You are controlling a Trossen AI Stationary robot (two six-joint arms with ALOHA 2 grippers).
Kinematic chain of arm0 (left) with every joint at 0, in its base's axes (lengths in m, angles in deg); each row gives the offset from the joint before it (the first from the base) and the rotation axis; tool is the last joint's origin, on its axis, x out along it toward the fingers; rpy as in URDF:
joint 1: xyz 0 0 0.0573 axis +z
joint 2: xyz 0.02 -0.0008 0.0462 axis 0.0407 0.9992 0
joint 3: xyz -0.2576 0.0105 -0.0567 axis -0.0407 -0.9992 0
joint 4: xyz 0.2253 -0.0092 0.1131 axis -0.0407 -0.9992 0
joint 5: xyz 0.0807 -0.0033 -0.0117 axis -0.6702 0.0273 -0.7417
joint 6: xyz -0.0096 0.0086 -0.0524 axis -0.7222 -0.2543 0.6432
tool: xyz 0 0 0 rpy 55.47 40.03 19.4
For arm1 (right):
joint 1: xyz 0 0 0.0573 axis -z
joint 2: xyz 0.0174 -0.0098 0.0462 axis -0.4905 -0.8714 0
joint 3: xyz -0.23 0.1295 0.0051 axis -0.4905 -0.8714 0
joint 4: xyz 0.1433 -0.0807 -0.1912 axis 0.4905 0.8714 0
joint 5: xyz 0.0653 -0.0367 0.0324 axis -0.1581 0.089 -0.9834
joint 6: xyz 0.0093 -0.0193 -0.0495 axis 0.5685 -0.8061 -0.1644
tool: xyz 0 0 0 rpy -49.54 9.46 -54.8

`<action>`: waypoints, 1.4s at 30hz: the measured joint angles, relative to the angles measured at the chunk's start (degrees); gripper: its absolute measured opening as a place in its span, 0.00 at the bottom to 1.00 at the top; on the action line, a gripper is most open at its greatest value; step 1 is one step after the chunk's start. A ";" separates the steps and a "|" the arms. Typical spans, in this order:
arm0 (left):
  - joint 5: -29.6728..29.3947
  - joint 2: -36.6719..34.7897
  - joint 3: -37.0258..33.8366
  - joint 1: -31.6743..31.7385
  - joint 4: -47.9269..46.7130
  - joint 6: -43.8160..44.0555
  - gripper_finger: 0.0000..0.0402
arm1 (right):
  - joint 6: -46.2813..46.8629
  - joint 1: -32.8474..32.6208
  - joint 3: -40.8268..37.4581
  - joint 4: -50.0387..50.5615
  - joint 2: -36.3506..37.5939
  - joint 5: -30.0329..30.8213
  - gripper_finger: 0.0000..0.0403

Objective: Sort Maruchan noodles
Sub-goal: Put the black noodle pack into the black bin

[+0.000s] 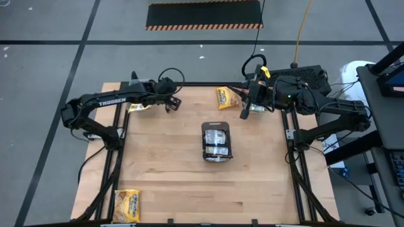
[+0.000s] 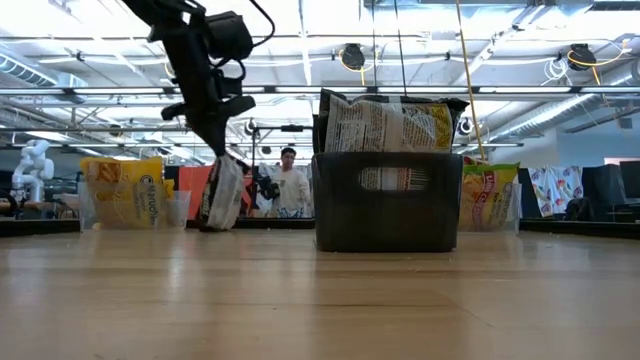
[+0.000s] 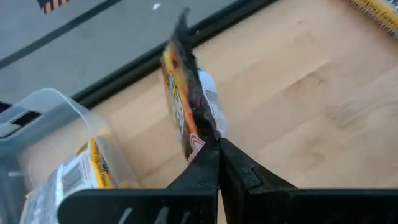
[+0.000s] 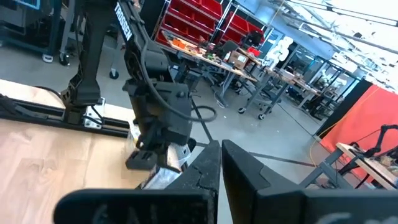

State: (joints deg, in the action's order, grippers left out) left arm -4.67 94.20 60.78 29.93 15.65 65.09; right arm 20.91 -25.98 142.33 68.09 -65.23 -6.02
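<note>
Packet (image 3: pixel 186 106) hung on edge from the left gripper (image 3: pixel 217 146), whose fingers were clamped on its upper edge, its bottom near the tabletop beside a tub (image 3: pixel 46 146). The right gripper (image 1: pixel 245 113) waited clenched, holding nothing, with the tray (image 1: pixel 216 142) below it in the high view.

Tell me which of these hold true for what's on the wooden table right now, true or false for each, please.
1. The left gripper is shut on a dark brown and orange plastic noodle packet. True.
2. The dark grey rectangular tray in the middle of the table is empty. False: it holds packets standing in it.
3. A yellow noodle packet lies near the table's front left corner. True.
4. The right gripper grips a yellow packet. False: its fingers are shut with nothing seen between them.
5. The clear plastic tub near the left gripper holds a yellow packet. True.
</note>
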 joint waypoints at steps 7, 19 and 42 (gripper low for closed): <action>0.75 -0.32 0.07 -0.04 -0.81 -0.34 0.00 | 2.76 1.97 0.00 1.97 -0.86 -5.89 0.03; 3.74 -1.55 0.07 -0.94 -0.64 -0.32 0.00 | 8.47 5.54 0.02 5.21 -1.22 -5.83 0.03; 8.23 -17.53 0.11 -2.68 -0.36 -2.51 0.00 | 8.52 6.63 0.02 9.30 -1.24 -5.76 0.03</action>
State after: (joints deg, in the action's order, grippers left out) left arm 3.56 76.68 60.88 27.24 15.29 62.58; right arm 29.43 -19.35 142.35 77.40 -66.47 -11.78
